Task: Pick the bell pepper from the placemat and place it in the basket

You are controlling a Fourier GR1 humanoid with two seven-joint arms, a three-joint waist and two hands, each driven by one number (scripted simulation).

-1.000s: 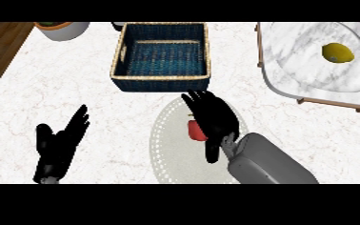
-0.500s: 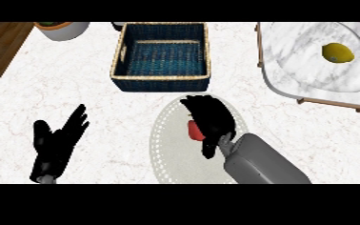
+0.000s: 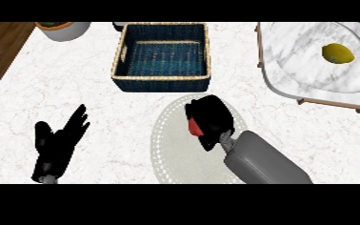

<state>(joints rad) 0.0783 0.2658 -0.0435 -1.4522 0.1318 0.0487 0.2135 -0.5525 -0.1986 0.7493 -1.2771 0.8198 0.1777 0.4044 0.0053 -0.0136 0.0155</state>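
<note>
- Curling round the pepper (image 3: 195,128) over the placemat (image 3: 175,164), the right hand (image 3: 213,117) hides most of it (only a red sliver shows).
- Fingers of the left hand (image 3: 59,144) stand straight, apart.

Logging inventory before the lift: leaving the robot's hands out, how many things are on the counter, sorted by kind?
Produce: 2, the bell pepper and the lemon
Containers: 2, the basket and the pot
Flat pieces: 2, the placemat and the marble tray
Unclear: 1, the partly seen thing behind the basket's left corner
Total: 7
</note>
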